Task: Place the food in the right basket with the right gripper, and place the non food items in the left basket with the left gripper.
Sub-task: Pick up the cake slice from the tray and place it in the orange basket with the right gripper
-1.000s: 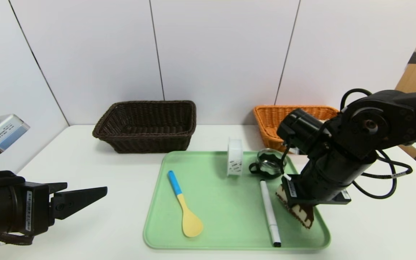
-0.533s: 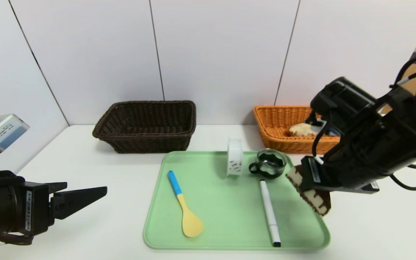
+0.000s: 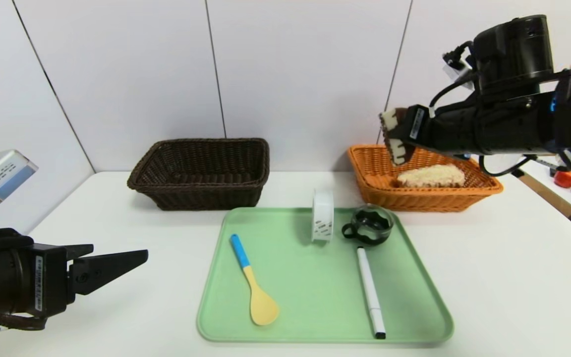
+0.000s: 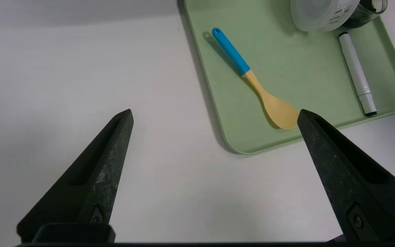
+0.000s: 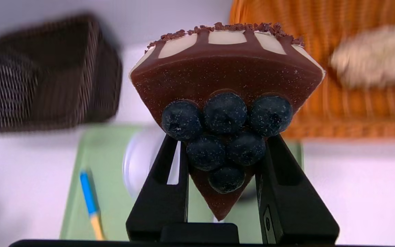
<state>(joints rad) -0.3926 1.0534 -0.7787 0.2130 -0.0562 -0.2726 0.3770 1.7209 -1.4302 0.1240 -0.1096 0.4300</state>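
Cake slice sits clamped between the fingers of my right gripper, held high in the air over the near-left corner of the orange basket. The basket interior lies below and to the right of the slice, with a bread piece already inside. My left gripper hangs wide apart and empty above the white table, left of the green tray. Behind the baskets stands a plain white wall.
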